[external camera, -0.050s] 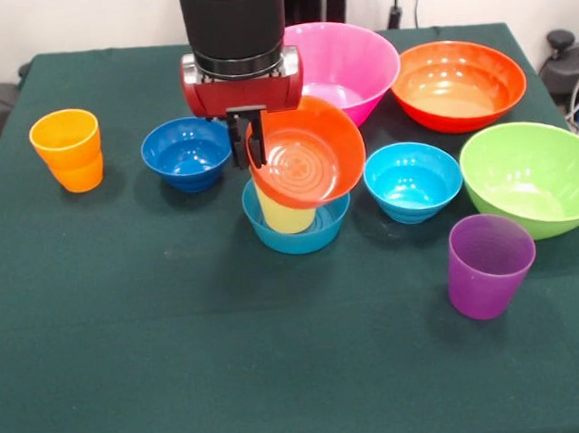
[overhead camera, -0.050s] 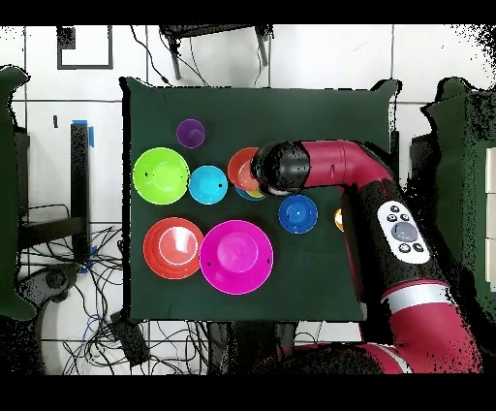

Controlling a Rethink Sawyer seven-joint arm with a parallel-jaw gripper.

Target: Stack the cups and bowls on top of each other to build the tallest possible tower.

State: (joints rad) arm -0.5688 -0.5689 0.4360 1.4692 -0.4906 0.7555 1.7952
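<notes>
while clamped by its rim in the black gripper (external camera, -0.050s: 248,139), small glossy orange-red plastic bowl (external camera, -0.050s: 307,158) tilted on edge directly over pale yellow translucent cup (external camera, -0.050s: 283,215), upright in mid-blue small bowl (external camera, -0.050s: 299,231).

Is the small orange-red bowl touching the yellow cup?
Cannot tell. In the front view the small orange-red bowl, tilted in the pincer, overlaps the yellow cup, hiding any contact or gap.

Robot lab: green-clothed table (overhead camera, -0.050s: 291,281) on tiled floor (overhead camera, -0.050s: 58,145), loose cables (overhead camera, -0.050s: 145,339) around, red arm (overhead camera, -0.050s: 339,170)
</notes>
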